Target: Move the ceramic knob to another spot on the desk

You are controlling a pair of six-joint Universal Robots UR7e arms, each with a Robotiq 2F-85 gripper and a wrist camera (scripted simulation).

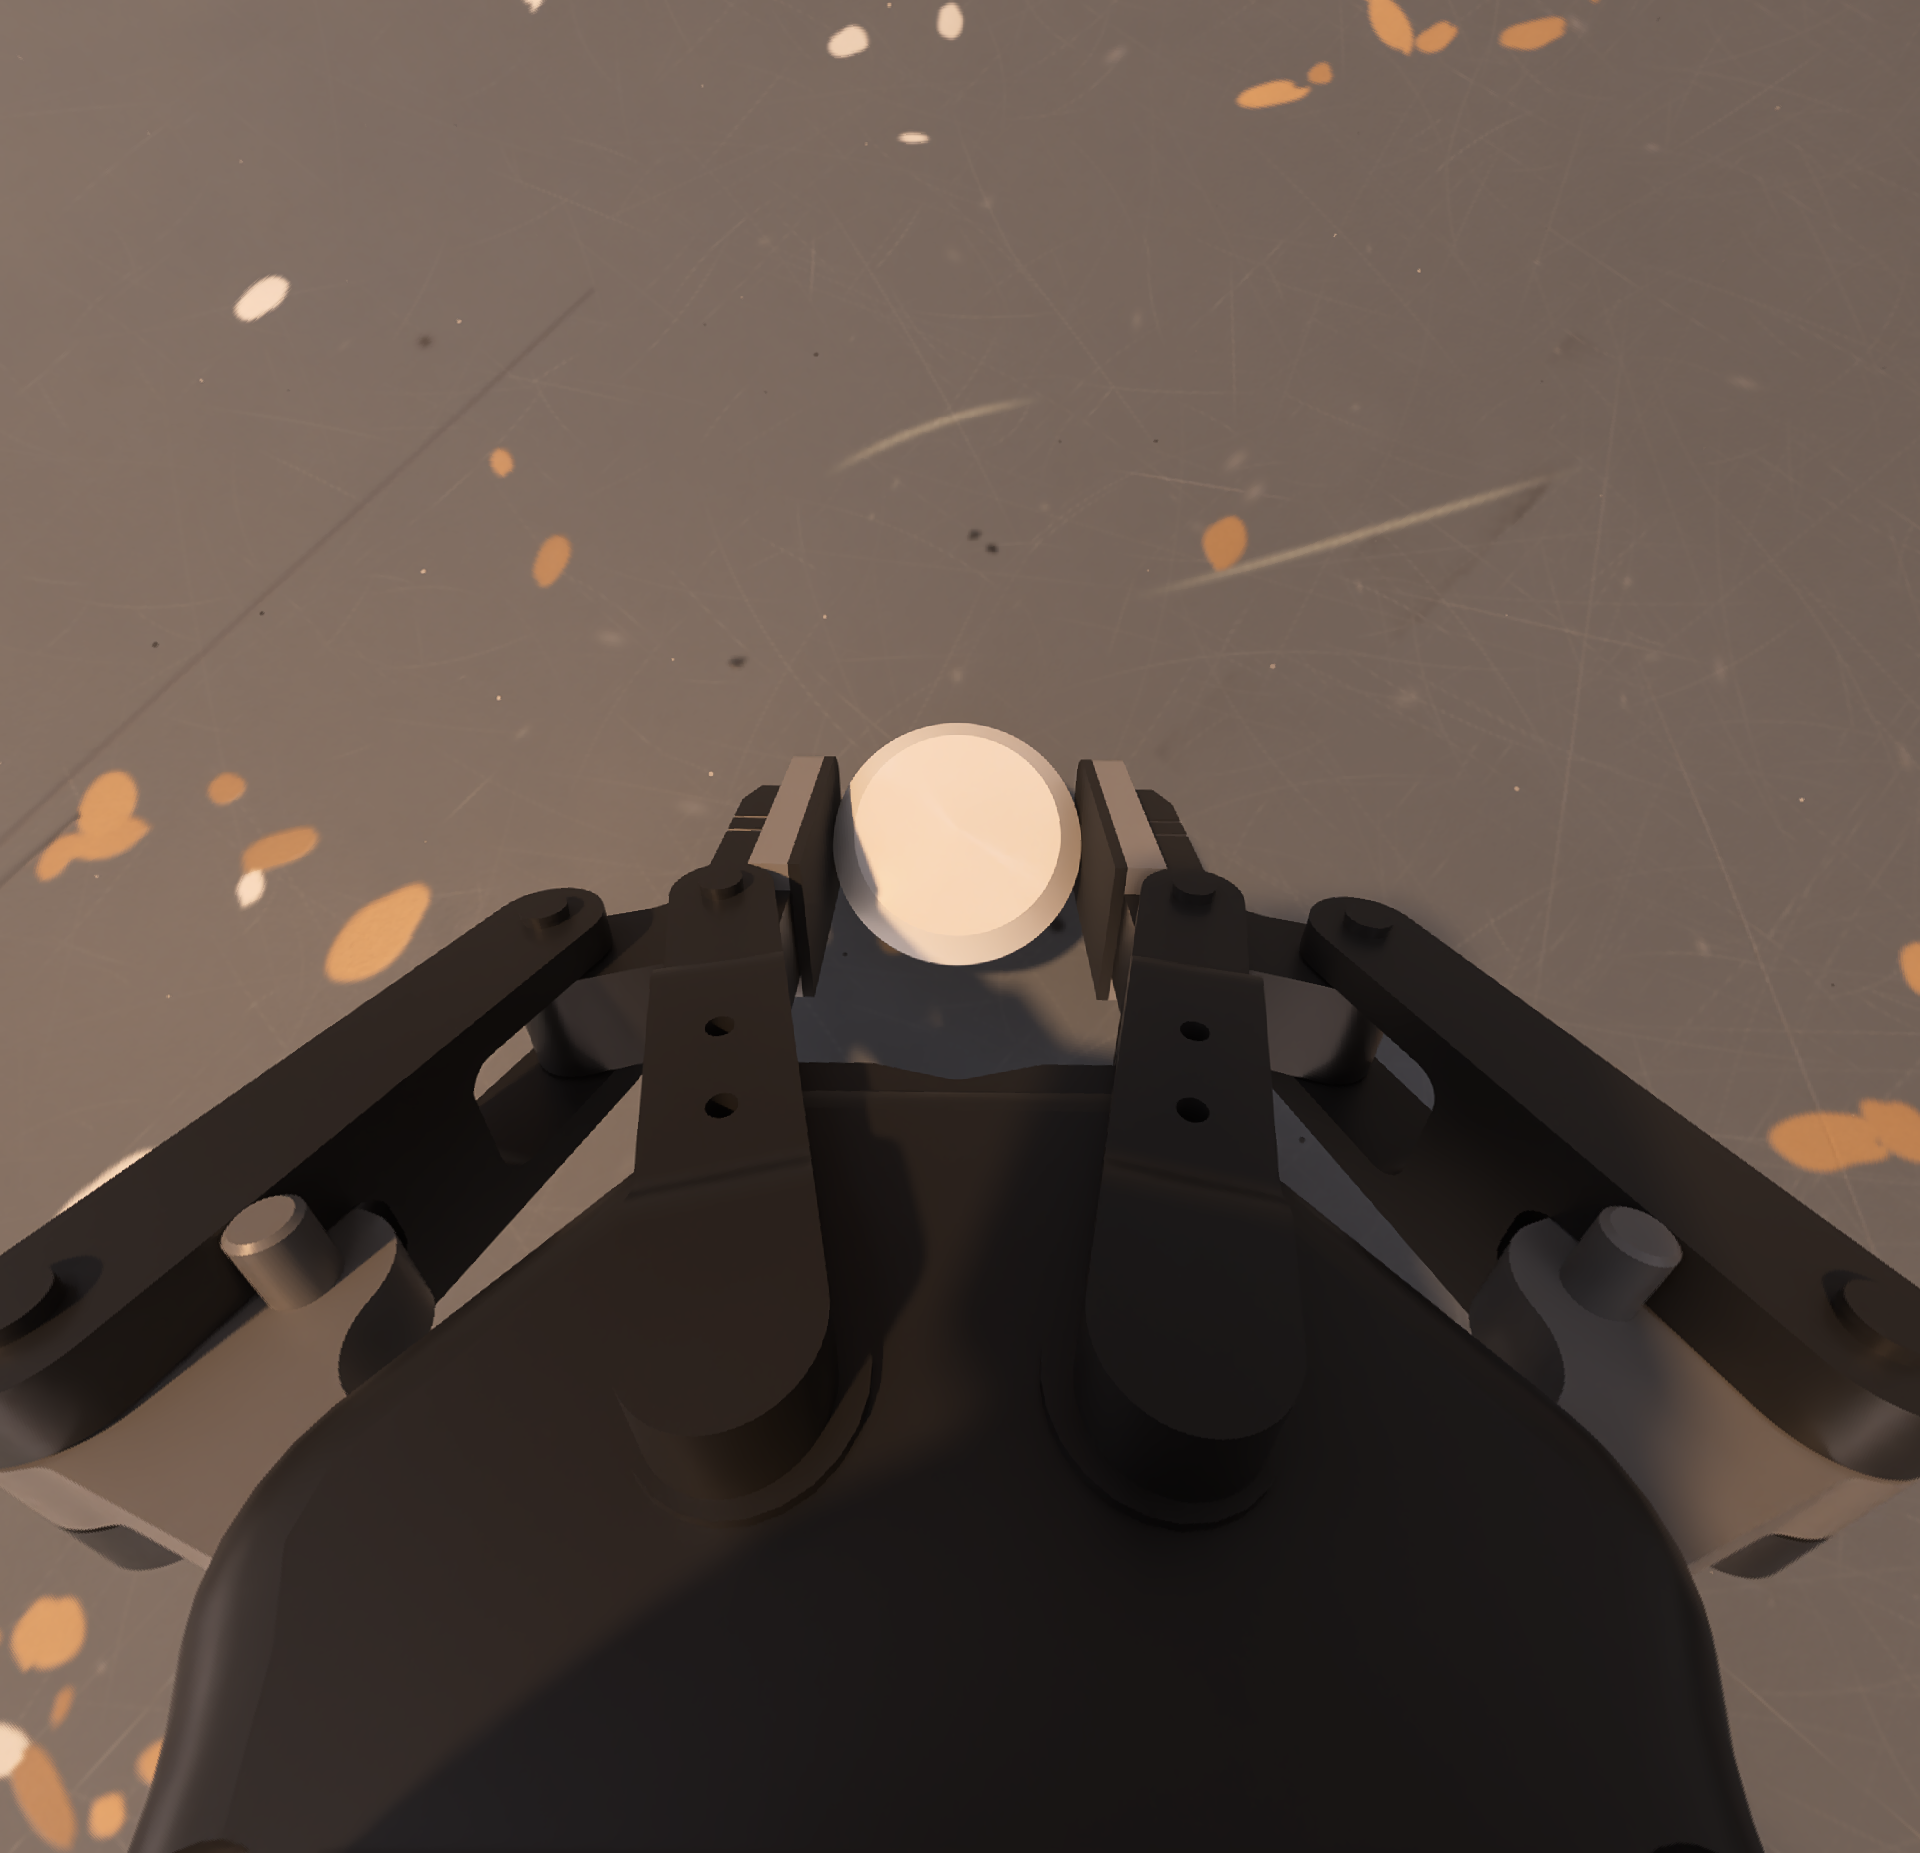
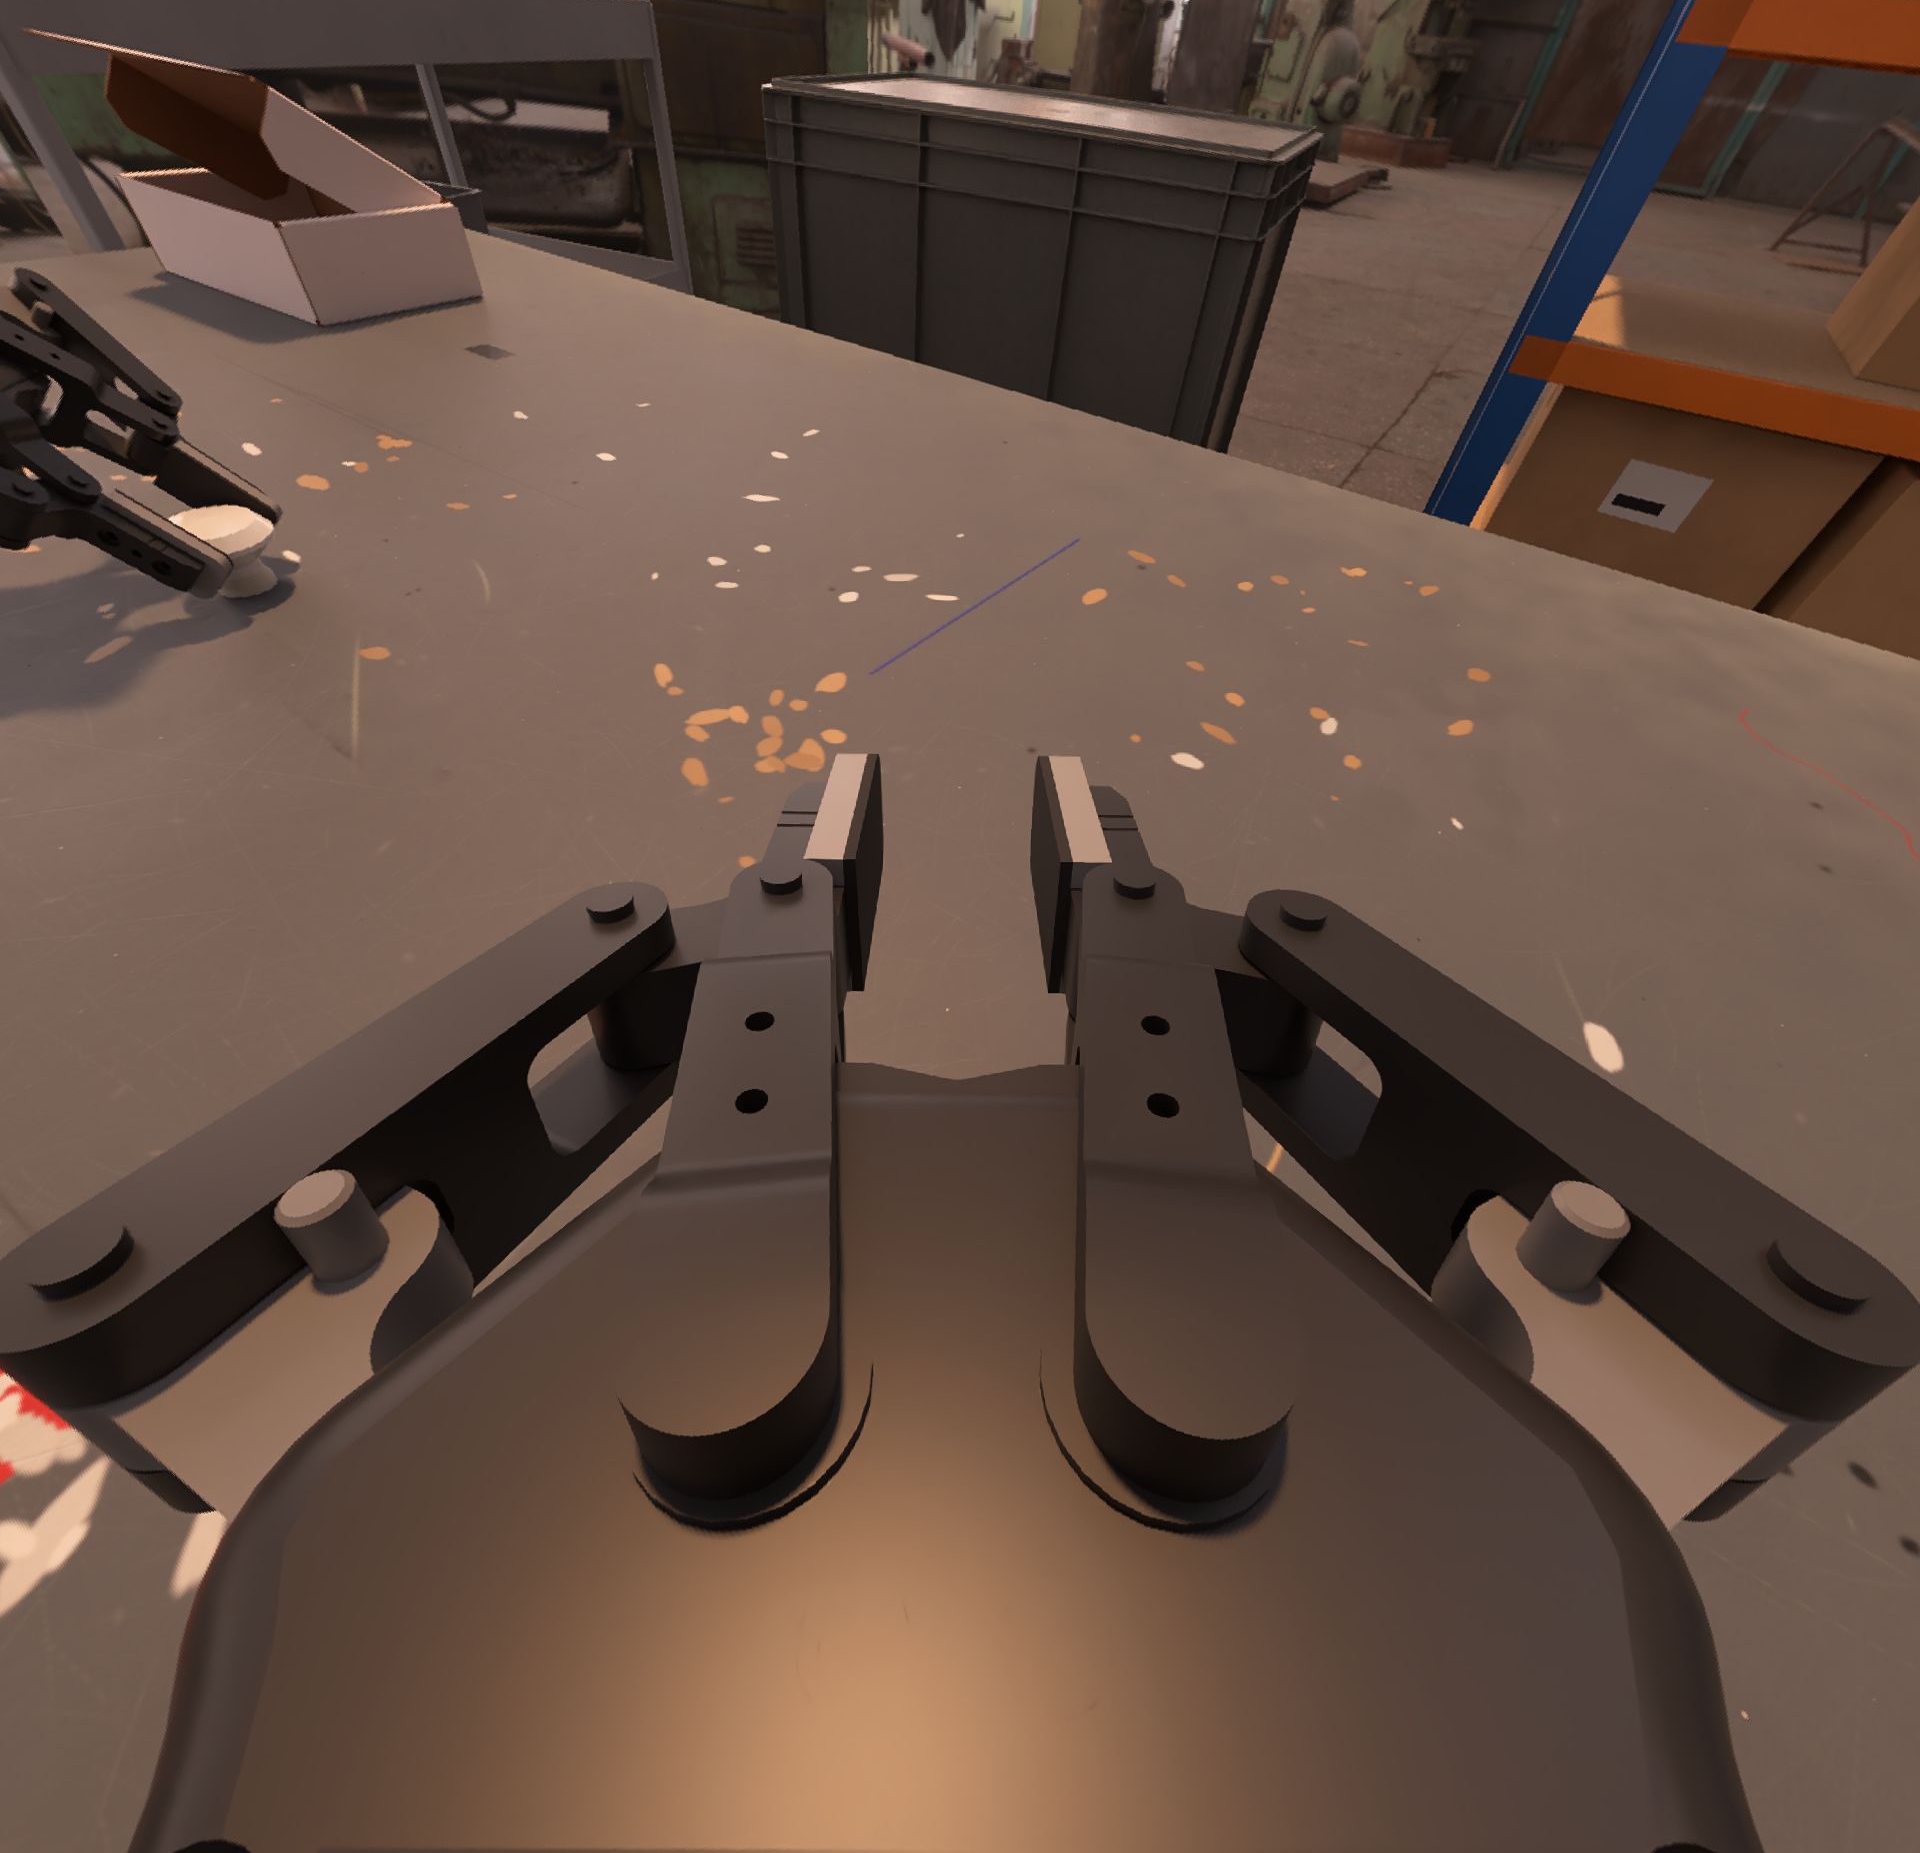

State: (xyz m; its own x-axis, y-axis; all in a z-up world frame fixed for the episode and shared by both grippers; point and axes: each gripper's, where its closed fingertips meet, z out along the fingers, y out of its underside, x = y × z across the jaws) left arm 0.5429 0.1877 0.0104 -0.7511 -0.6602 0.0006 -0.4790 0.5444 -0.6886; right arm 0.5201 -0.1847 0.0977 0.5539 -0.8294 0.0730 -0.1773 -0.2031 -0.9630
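Toward the far left corner of the table (image 2: 1039, 577): an open white cardboard box (image 2: 312, 234) sitting with its brown-lined lid tilted up, well apart from both claws. Beyond the far edge: a dark grey plastic crate (image 2: 1039, 245) standing on the floor, and off past the right edge a blue-and-orange shelving rack (image 2: 1621, 245) holding brown cartons (image 2: 1662, 515). Across the grey top, only flat orange and white flecks and fine scratches, nothing rising between the claws.

Near the left edge, closer than the box: ceramic knob (image 2: 234, 546), pale cream, sitting pinched in the left claw (image 2: 223, 556), its foot seeming to be touching the top. Seen down the left wrist view, left claw (image 1: 956, 847) pressing both pads against opposite sides of the round knob (image 1: 956, 842), cap centred between the fingertips.

Toward the middle of the table: right claw (image 2: 956, 837) hovering, fingers parted with only bare tabletop showing in the gap, well apart from the knob.
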